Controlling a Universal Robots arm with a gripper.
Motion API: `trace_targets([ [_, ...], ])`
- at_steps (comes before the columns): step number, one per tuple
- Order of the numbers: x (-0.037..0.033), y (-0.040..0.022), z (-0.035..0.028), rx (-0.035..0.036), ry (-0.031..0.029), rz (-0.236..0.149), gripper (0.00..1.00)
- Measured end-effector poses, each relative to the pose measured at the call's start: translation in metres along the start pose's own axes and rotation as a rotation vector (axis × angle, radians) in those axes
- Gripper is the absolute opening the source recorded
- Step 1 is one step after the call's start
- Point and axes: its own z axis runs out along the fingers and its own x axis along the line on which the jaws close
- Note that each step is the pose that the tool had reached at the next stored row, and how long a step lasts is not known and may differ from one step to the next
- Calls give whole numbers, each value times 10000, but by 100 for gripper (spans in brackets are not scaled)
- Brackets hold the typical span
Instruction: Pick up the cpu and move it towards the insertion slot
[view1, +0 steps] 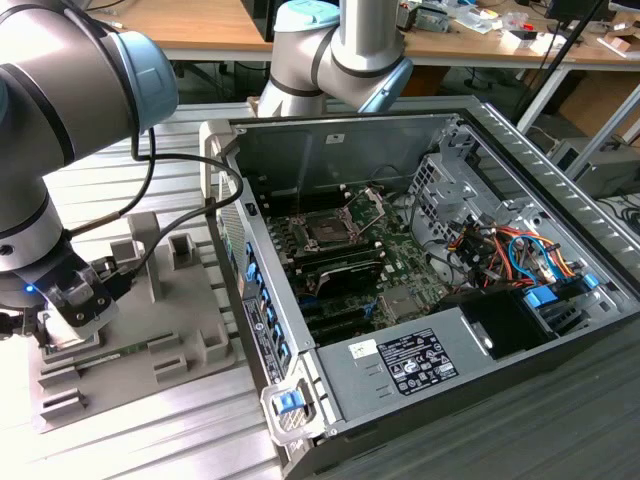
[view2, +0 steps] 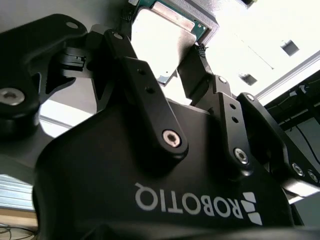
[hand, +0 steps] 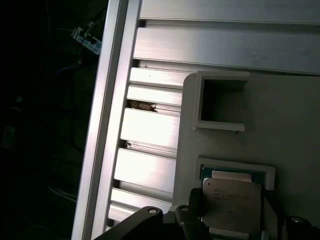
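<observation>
At the exterior view's left, hangs low over the grey tray (view1: 190, 330) on the slatted desk (view1: 200, 430). Grips the cpu (hand: 231, 205) with the pincer (view1: 75, 305) part open, fingers (hand: 192, 209) against two opposite edges, just above its tray pocket. Sits well apart from the insertion slot (view1: 327, 232) inside the open computer case (view1: 480, 130).

A ribbed aluminium surface (view1: 150, 440) carries an open computer case (view1: 400, 250). Beyond the case, wooden desks (view1: 200, 28) on white metal legs (view1: 545, 85) stand strewn with small clutter (view1: 470, 18); a grey box (view1: 590, 160) sits low beside the case's far corner. Light falls bright and even.
</observation>
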Motion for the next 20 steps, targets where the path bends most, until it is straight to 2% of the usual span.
trace_targets([
  [13,-1,1,-2,-3,-5,-18,55],
  [20,0,3,-83,-3,-2,-18,55],
])
